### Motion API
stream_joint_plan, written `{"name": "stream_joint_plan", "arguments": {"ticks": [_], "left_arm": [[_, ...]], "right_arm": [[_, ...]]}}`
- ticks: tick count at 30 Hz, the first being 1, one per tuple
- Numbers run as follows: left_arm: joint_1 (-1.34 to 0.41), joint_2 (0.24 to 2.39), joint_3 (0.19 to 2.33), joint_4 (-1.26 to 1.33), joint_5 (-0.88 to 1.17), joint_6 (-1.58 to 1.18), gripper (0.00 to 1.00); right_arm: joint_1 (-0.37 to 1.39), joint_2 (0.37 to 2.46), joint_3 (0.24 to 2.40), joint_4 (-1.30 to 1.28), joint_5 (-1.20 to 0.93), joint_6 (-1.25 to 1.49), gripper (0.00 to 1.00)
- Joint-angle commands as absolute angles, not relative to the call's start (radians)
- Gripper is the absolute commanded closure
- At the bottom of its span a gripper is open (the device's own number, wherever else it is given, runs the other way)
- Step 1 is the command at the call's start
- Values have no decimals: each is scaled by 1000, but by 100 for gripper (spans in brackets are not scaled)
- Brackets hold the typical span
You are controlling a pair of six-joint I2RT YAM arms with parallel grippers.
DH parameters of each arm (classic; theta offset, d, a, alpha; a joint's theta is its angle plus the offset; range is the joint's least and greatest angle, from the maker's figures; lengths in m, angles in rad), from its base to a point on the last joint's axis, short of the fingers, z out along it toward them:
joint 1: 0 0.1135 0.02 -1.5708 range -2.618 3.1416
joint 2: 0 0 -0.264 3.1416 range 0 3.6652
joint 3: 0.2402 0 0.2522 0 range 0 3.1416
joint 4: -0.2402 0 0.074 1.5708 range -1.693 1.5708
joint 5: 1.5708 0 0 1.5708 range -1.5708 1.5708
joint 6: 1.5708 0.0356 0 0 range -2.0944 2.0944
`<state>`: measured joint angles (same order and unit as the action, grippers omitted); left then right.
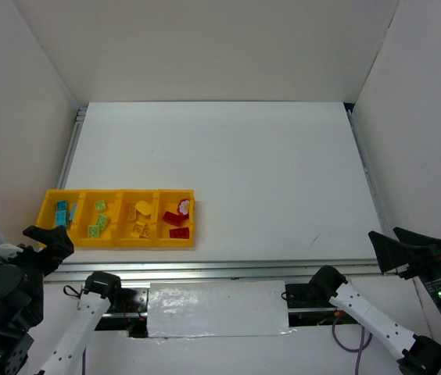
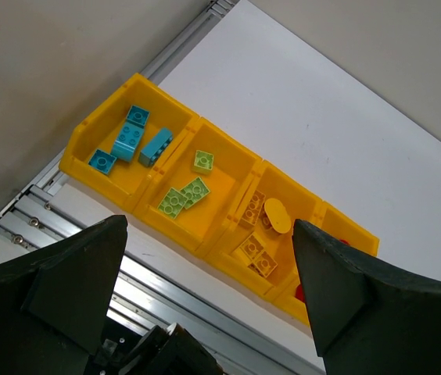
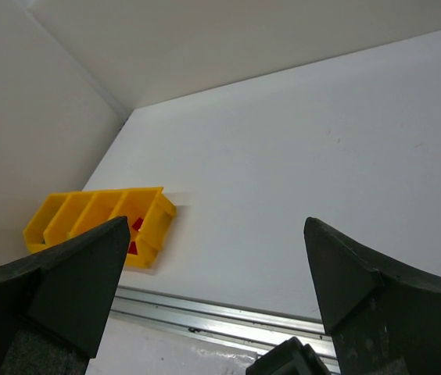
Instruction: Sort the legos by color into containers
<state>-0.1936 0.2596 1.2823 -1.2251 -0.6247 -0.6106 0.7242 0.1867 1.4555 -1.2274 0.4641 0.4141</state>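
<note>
Now the yellow tray (image 1: pixel 158 243) sits at the near-left corner of the worktop (image 1: pixel 244 172), legos (image 2: pixel 185 194) lying inside it grouped by colour, while the left gripper (image 2: pixel 209 223) and right gripper (image 3: pixel 216 220) both hang with jaws spread wide, empty

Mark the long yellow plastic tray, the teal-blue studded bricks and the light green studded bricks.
long yellow plastic tray (image 2: pixel 170 226): left wrist view, near outer wall.
teal-blue studded bricks (image 2: pixel 129 134): left wrist view, top of the longest one.
light green studded bricks (image 2: pixel 202 162): left wrist view, top of the lone one.
</note>
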Motion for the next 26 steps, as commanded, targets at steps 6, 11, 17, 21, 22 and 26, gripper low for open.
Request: {"name": "stream_joint_plan", "arguments": {"ticks": [6, 11, 17, 21, 22, 26], "left_arm": [[-199, 244, 1249, -1151, -612, -612, 1], [-201, 244, 1221, -1123, -578, -584, 0], [-201, 241, 1197, -1092, -552, -569, 0], [-201, 232, 1181, -1081, -540, -566, 1], [-201, 230, 1175, -1078, -545, -568, 1], [-201, 227, 1167, -1071, -546, -565, 1]], "right_arm": [[729, 170, 1428, -1200, 463, 417, 0], [729, 172, 1413, -1183, 457, 413, 0], [729, 178, 1404, -1172, 439, 413, 0], [730, 178, 1396, -1164, 431, 417, 0], [730, 175, 1391, -1158, 428, 419, 0], [730, 181, 1382, -1154, 430, 425, 0]]}}
